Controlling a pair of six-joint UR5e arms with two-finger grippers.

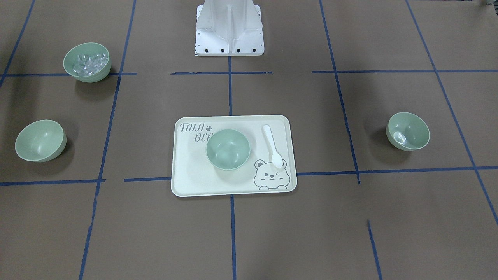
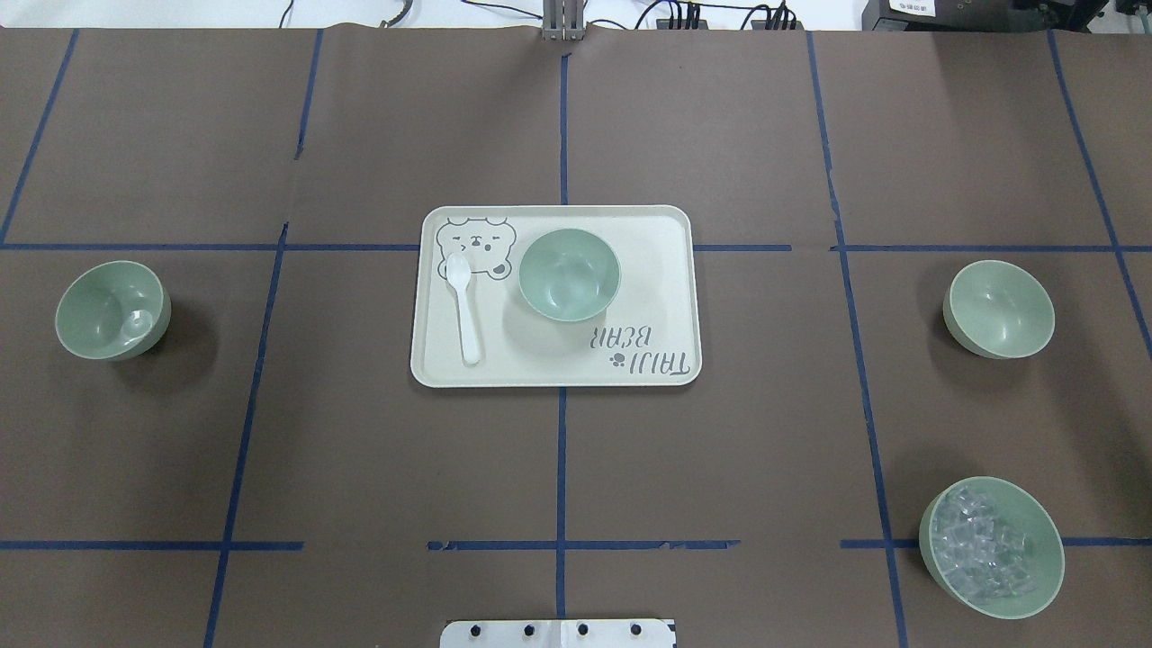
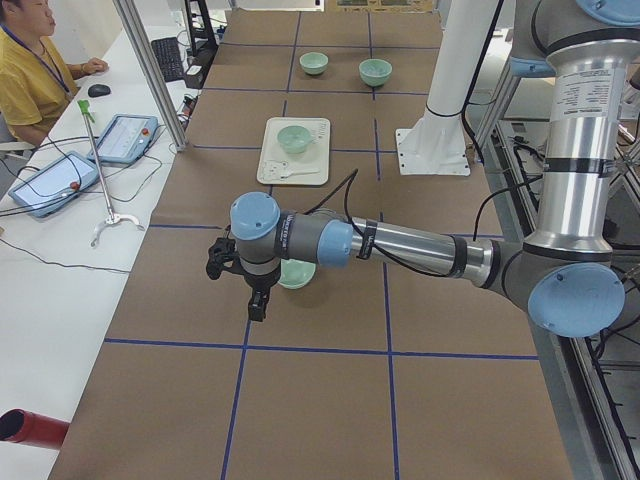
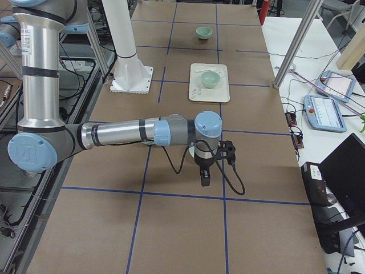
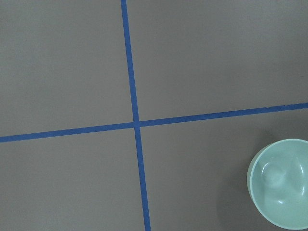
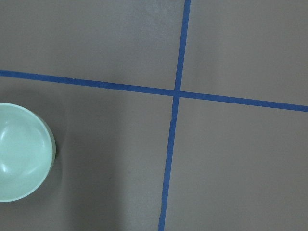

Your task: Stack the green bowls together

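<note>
Green bowls (image 2: pixel 569 274) overhead, arms (image 3: pixel 400 245) only side-on

Tabletop (image 2: pixel 720 468): brown paper cover, gridded with blue tape (image 2: pixel 561 450).
Tray (image 2: pixel 504 364): cream, rectangular, bear drawing and lettering; at centre of tabletop.
Spoon (image 2: pixel 465 306): white, lying flat on tray, head over the bear drawing.
Bowl of cubes (image 2: pixel 1042 531): green, filled with clear cubes (image 2: pixel 976 544); overhead view, near right, on a tape line.
Operator (image 3: pixel 30 70): yellow shirt, seated at side bench.
</note>
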